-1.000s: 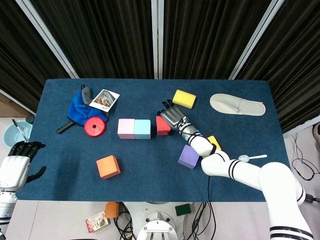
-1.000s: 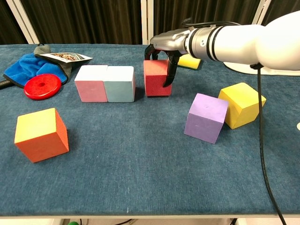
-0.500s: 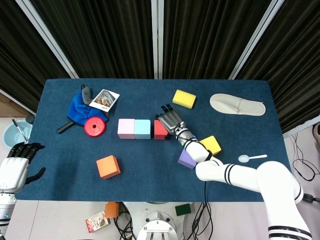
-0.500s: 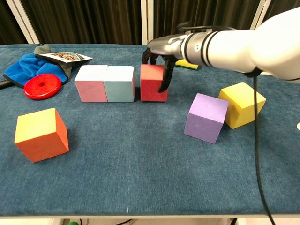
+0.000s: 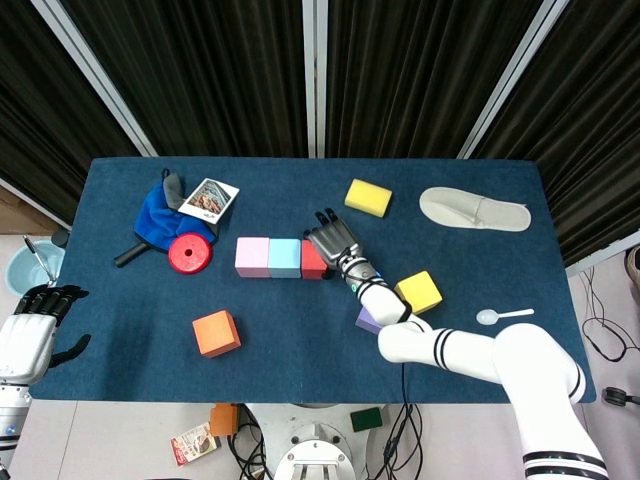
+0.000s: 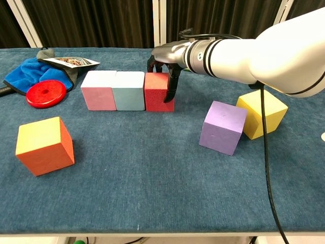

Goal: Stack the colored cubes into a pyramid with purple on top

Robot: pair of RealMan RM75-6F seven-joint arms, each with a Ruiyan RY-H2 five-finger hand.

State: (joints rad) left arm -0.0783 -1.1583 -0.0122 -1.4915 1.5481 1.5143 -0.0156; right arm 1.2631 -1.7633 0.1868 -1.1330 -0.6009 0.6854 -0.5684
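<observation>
Pink cube (image 5: 252, 257) (image 6: 99, 90), light blue cube (image 5: 285, 257) (image 6: 129, 90) and red cube (image 5: 311, 264) (image 6: 158, 94) stand in a row on the table, sides touching. My right hand (image 5: 331, 243) (image 6: 165, 57) lies over the red cube, gripping it with fingers down its far and right faces. The purple cube (image 6: 222, 127) (image 5: 367, 321) sits to the right, partly hidden under my forearm in the head view. Beside it is the yellow cube (image 5: 418, 292) (image 6: 261, 113). The orange cube (image 5: 216, 333) (image 6: 44, 145) stands alone at front left. My left hand (image 5: 33, 328) hangs empty off the table's left edge.
A blue cloth (image 5: 160, 218) (image 6: 24, 72), red disc (image 5: 190, 254) (image 6: 46, 93) and photo card (image 5: 209, 198) (image 6: 68, 61) lie at the back left. A yellow sponge (image 5: 368, 197), a white slipper (image 5: 475, 210) and a spoon (image 5: 505, 316) lie on the right side.
My right hand has slid the red cube leftward until it touches the light blue cube. The left hand has stayed put.
</observation>
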